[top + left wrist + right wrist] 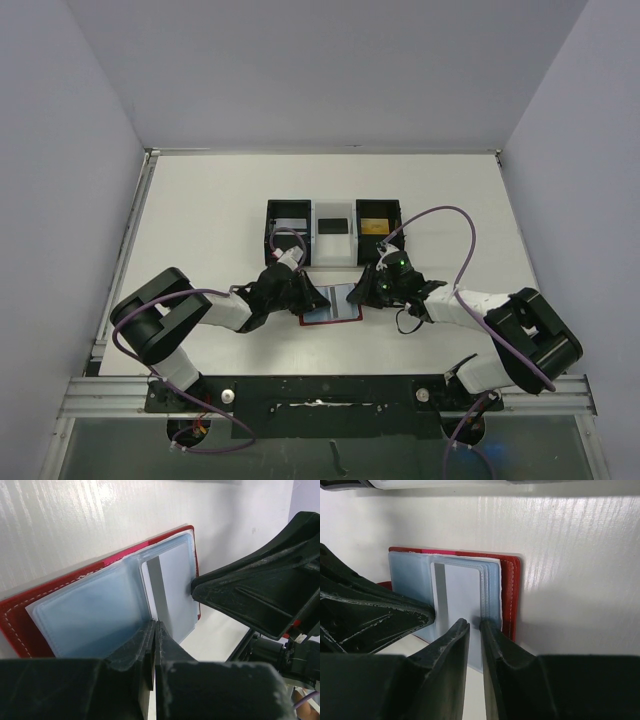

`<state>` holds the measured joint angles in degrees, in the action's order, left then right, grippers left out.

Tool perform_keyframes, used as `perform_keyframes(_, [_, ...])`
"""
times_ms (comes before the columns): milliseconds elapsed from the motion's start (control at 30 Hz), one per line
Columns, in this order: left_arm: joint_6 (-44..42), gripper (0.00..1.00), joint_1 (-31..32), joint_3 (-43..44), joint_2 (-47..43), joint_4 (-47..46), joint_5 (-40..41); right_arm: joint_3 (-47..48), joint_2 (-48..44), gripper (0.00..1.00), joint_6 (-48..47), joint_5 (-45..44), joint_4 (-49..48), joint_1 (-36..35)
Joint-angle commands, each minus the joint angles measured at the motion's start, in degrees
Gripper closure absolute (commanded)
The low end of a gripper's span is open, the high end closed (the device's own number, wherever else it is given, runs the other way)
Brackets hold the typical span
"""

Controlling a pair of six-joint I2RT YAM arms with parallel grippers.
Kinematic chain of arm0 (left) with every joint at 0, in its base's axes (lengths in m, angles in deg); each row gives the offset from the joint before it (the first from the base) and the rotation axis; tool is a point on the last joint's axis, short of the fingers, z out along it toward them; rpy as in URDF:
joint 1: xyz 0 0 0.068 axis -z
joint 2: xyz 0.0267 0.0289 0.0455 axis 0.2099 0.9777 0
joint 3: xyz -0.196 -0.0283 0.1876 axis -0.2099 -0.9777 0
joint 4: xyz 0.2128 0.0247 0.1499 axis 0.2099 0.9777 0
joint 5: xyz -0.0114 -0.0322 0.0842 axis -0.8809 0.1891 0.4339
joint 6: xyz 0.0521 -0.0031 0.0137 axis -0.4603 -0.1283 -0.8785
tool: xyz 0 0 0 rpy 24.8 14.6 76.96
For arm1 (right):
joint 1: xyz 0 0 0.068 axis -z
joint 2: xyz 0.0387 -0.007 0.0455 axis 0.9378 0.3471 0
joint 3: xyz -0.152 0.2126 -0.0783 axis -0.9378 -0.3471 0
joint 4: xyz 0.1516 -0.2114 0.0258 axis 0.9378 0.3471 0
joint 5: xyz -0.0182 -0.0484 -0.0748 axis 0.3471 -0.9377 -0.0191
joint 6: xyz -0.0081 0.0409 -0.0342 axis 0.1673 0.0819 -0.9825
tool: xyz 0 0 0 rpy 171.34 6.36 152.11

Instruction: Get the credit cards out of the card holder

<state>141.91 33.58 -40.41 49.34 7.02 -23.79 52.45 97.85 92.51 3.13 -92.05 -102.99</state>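
Observation:
The red card holder [330,321] lies open on the table between my two grippers, its blue-grey clear sleeves [90,605] facing up. A pale grey-white credit card [175,590] with a grey stripe sits in the right-hand sleeve [462,590]. My left gripper [156,625] is shut, and its tips meet at the card's striped edge. Whether card or sleeve is pinched between them I cannot tell. My right gripper [475,624] rests on the sleeve stack near the holder's red right edge [509,587]. Its jaws stand a narrow gap apart, and nothing shows between them.
A three-compartment tray [333,260] stands just behind the holder. A black card [332,224] lies in its white middle bin and a gold card [376,226] in its right black bin. Both arms [200,310] reach in from the near edge and crowd the holder.

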Motion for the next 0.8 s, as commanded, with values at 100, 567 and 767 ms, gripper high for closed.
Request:
perform_keyframes(100, [-1.1,1.0,0.0,1.0,-2.6,-3.6,-1.3,2.5,-0.7,0.81,-2.0,0.4,2.7,0.2])
perform_keyframes(567, [-0.8,0.87,-0.4,1.1,-2.3,-2.4,-2.3,0.5,-1.2,0.76,-0.3,0.5,1.3,0.3])
perform_keyframes(767, [-0.6,0.77,-0.4,0.1,-2.9,0.1,0.2,0.7,-1.2,0.76,-0.3,0.7,1.3,0.3])
